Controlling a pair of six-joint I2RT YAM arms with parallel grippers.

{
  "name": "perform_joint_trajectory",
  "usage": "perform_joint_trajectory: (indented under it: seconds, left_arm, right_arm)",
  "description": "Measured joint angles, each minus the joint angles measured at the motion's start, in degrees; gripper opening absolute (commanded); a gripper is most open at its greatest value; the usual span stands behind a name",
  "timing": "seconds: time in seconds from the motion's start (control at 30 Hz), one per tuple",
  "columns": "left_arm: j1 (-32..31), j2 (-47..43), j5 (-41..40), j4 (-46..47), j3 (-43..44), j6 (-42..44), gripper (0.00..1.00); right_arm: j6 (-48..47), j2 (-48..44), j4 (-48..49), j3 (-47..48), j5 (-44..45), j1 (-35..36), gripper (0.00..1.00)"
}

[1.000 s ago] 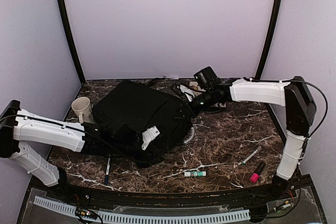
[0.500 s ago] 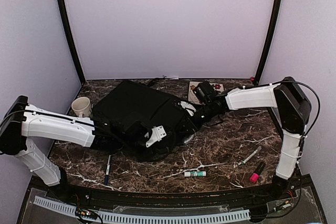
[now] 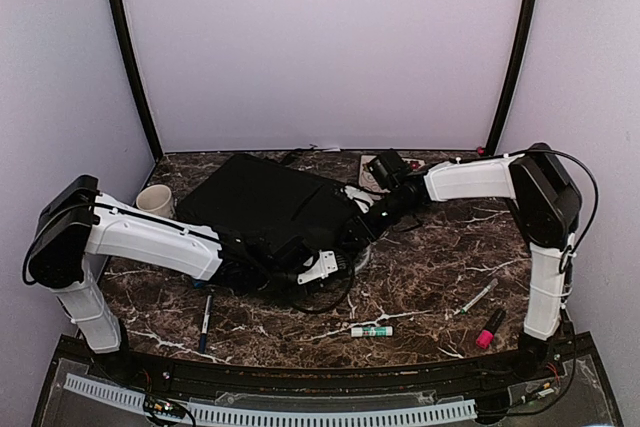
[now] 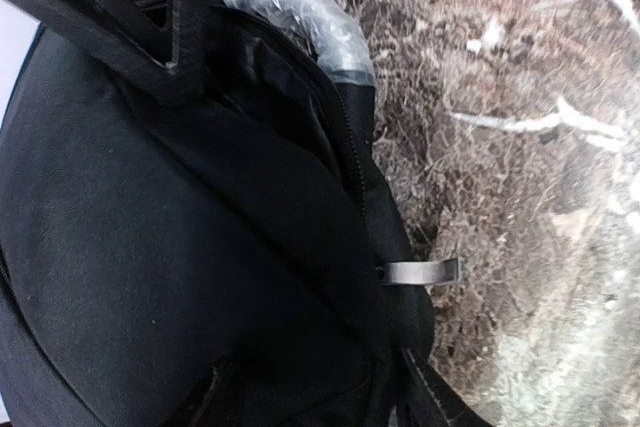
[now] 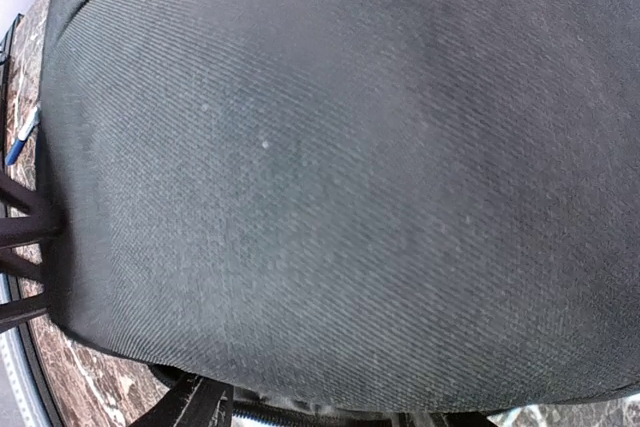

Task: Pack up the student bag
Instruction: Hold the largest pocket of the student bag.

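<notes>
While student bag [image 3: 262, 209] lies flat, long axis far-left to near-right, left tool [image 3: 333, 264], right tool [image 3: 361, 230] opening: cannot tell.

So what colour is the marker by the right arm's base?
The marker is pink; top view.

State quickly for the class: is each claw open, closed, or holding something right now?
Left claw: cannot be told; it is at the student bag's near edge.
Right claw: cannot be told; its tips are hidden against the bag.

The left arm [image 3: 150, 237] and right arm [image 3: 470, 179] have white shells, black joints and thin black cables.
</notes>
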Motion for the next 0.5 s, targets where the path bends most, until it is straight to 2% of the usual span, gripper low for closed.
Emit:
perform_joint_trajectory:
  seconds: [0.2,0.3,0.4,0.5]
  left_arm:
    - [-0.28,3.28,-4.11,-0.42,1.64,1.53,0.53]
    - [-0.48,3.28,-5.29,-0.48,1.64,1.66,0.49]
    - [-0.66,3.28,-6.38,-0.37,1.36,1.57,0.41]
    - [-0.81,3.19,-7.13,-0.13,0.72,1.14,0.28]
  right_arm:
    - [-1.05,-5.44,-0.68,-3.32,0.31,-0.55,0.54]
    - [-2.01,-9.86,-1.68,-4.61,0.44,-0.70,0.55]
    - [-3.08,-14.49,-2.08,-6.38,0.37,-0.74,0.55]
    - [-4.48,-18.88,-2.80,-8.15,0.68,-0.74,0.56]
